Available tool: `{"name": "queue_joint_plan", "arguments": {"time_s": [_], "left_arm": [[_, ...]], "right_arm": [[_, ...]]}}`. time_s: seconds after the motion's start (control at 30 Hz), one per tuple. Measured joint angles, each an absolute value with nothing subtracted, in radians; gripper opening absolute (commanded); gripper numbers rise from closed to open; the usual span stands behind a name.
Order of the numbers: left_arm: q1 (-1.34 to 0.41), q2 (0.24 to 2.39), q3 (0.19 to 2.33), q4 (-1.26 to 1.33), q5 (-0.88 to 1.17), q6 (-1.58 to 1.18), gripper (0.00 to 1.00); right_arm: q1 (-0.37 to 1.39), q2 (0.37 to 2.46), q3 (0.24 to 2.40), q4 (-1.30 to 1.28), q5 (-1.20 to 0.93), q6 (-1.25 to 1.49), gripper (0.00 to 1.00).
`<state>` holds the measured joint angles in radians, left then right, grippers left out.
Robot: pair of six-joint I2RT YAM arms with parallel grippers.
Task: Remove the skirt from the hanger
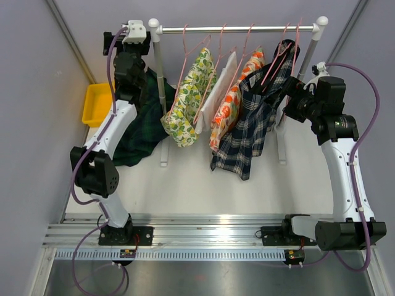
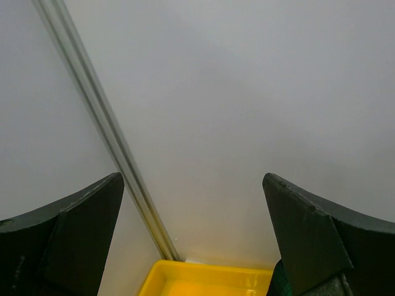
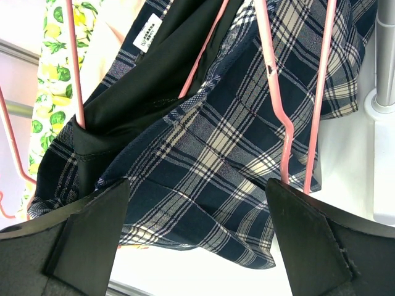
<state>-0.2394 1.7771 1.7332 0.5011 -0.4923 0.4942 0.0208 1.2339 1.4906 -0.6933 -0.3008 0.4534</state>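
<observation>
A navy plaid skirt (image 1: 247, 129) hangs from pink hangers (image 1: 274, 58) at the right end of the white rail (image 1: 234, 28). In the right wrist view the skirt (image 3: 234, 142) fills the frame, its dark lining and a white label showing, with pink hanger wires (image 3: 274, 92) running through it. My right gripper (image 3: 197, 185) is open just in front of the cloth, its jaws wide apart and holding nothing. My left gripper (image 2: 192, 179) is open too, raised beside the rack's left post and facing the grey wall.
Lemon-print (image 1: 185, 98), cream (image 1: 219, 86) and orange floral (image 1: 231, 102) garments hang further left on the rail. A dark green plaid cloth (image 1: 139, 132) lies on the table under the left arm. A yellow bin (image 1: 97, 103) sits at the far left. The rack's right post (image 3: 386, 55) stands close by.
</observation>
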Motion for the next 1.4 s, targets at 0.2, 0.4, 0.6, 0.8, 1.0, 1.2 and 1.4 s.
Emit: {"name": "queue_joint_plan", "arguments": {"time_s": [0.2, 0.4, 0.6, 0.8, 1.0, 1.2, 1.4], "left_arm": [[-0.227, 1.668, 1.475, 0.674, -0.593, 0.542, 0.99], [-0.17, 1.486, 1.322, 0.725, -0.61, 0.512, 0.99], [-0.144, 1.382, 1.288, 0.814, -0.611, 0.506, 0.99], [-0.154, 1.277, 1.065, 0.936, -0.648, 0.597, 0.99], [-0.148, 1.198, 1.019, 0.918, -0.646, 0.674, 0.99], [-0.034, 1.143, 0.92, 1.149, -0.766, 0.78, 0.99], [0.205, 1.077, 0.945, 1.202, -0.95, 0.719, 0.99]], "right_arm": [[0.021, 1.234, 1.491, -0.703, -0.301, 0.452, 0.99], [0.036, 1.243, 1.492, -0.709, -0.309, 0.452, 0.99], [0.072, 1.25, 1.495, -0.743, -0.306, 0.449, 0.99], [0.119, 1.25, 1.495, -0.752, -0.305, 0.448, 0.99], [0.144, 1.261, 1.493, -0.747, -0.309, 0.448, 0.99], [0.159, 1.268, 1.494, -0.747, -0.301, 0.444, 1.0], [0.176, 1.279, 1.499, -0.749, -0.305, 0.444, 1.0]]}}
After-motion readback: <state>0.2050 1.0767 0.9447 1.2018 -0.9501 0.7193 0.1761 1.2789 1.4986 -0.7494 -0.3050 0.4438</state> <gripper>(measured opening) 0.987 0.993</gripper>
